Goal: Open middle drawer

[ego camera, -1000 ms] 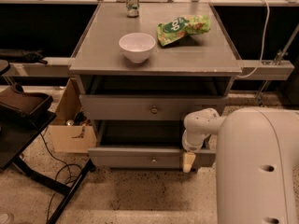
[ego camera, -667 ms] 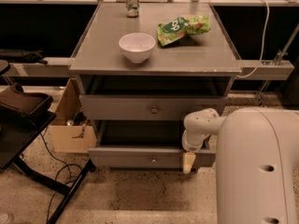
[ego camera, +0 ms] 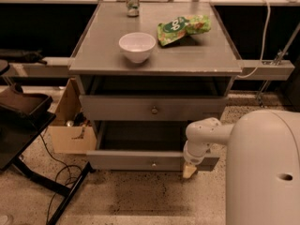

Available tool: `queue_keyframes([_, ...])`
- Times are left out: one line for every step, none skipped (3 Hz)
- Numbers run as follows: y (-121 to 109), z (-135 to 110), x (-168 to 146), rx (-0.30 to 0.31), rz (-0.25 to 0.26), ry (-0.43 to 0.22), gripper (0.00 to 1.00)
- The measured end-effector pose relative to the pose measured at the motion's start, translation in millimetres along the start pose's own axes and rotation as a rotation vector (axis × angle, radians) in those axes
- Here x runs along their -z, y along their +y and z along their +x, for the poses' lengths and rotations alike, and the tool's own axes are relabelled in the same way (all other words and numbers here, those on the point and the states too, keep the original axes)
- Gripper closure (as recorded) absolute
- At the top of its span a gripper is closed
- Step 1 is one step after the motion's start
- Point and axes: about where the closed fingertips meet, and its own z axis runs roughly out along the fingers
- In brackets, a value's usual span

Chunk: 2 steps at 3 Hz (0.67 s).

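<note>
The grey cabinet [ego camera: 154,60] shows two drawer fronts, each with a small round metal knob. The upper, wider front [ego camera: 117,108] sits just under the tabletop. The lower front is the middle drawer [ego camera: 126,160]; it stands pulled out, with its dark inside showing above it and its knob [ego camera: 153,163] at the centre. My gripper [ego camera: 190,170] hangs from the white arm [ego camera: 201,137] and points down at the right end of that drawer's front, well to the right of the knob. A third drawer is not in view.
On the cabinet top stand a white bowl [ego camera: 137,46], a green snack bag [ego camera: 183,28] and a can [ego camera: 132,1]. A cardboard box [ego camera: 70,130] sits on the floor at the left, beside a black stand [ego camera: 23,121] with cables. My white body [ego camera: 267,172] fills the lower right.
</note>
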Motion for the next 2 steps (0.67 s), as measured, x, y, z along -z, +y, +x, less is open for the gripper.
queue_keyframes([26.0, -1.9, 2.1, 0.009, -0.055, 0.003, 0.66])
queue_keyframes([30.8, -0.5, 3.1, 0.005, -0.064, 0.006, 0.95])
